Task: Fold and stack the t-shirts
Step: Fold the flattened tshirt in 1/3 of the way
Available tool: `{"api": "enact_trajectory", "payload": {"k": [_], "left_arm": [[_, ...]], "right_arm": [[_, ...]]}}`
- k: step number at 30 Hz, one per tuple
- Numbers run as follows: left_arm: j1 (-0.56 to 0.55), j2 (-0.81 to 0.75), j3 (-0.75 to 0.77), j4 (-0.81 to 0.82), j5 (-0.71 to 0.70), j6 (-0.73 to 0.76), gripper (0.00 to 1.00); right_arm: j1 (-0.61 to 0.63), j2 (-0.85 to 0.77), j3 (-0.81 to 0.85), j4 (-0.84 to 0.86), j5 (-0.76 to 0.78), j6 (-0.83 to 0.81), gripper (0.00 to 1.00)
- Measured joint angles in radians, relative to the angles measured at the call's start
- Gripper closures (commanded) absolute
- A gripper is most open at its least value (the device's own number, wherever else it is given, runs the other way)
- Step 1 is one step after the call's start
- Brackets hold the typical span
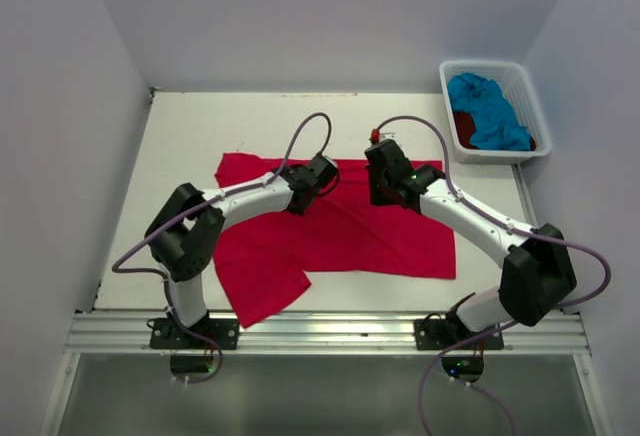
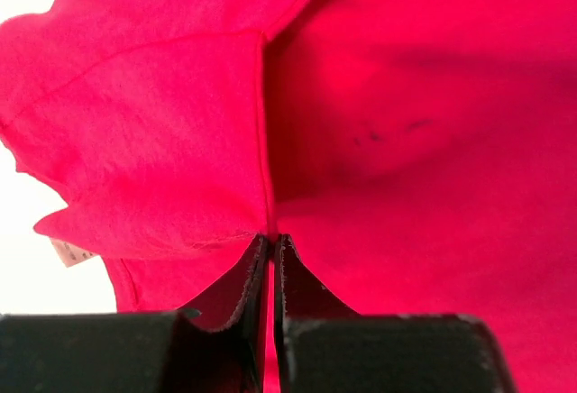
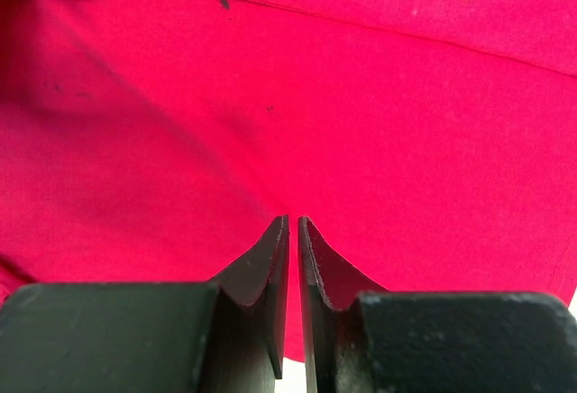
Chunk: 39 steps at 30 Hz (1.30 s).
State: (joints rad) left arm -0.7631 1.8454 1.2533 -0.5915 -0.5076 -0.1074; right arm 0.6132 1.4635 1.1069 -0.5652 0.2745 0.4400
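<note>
Red-pink shirt [image 1: 340, 236] spread on table [image 1: 180, 156], left of basket [image 1: 520, 76] | blue shirt [image 1: 490, 111] and dark red shirt [image 1: 462, 126] inside basket | left gripper [image 2: 272, 238] closed, pinching its cloth | right gripper [image 3: 293, 222] closed and empty above same cloth

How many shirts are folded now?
None yet, and there is no stack. The red-pink shirt lies spread on the table, and only the left arm's jaws are pinched shut on its far part. The turquoise shirt and dark red shirt wait crumpled in the basket.
</note>
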Motion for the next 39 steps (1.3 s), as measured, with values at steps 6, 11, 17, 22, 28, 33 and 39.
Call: {"api": "enact_trajectory", "payload": {"k": [6, 11, 17, 22, 28, 33, 39], "left_arm": [[-0.018, -0.007, 0.054, -0.051, 0.041, -0.021, 0.92], [-0.018, -0.003, 0.063, -0.061, 0.043, -0.032, 0.91], [-0.018, 0.030, 0.063, -0.063, 0.037, -0.041, 0.75], [-0.018, 0.029, 0.061, -0.076, -0.021, -0.095, 0.34], [-0.001, -0.153, -0.043, -0.045, -0.076, -0.206, 0.29], [0.161, -0.359, -0.133, 0.050, -0.030, -0.312, 0.33], [0.303, -0.503, -0.258, 0.145, 0.037, -0.464, 0.42]], "right_arm": [[0.000, -0.014, 0.000, -0.005, 0.005, 0.000, 0.88], [0.000, -0.020, 0.001, -0.005, 0.005, 0.000, 0.87], [0.000, -0.026, 0.001, -0.007, 0.006, 0.000, 0.87], [0.000, -0.035, 0.000, -0.007, 0.023, -0.001, 0.87], [0.000, -0.036, -0.002, -0.007, 0.023, -0.001, 0.86], [0.000, -0.037, -0.007, -0.005, 0.023, -0.001, 0.86], [0.000, -0.038, -0.021, -0.008, 0.023, -0.003, 0.86]]}}
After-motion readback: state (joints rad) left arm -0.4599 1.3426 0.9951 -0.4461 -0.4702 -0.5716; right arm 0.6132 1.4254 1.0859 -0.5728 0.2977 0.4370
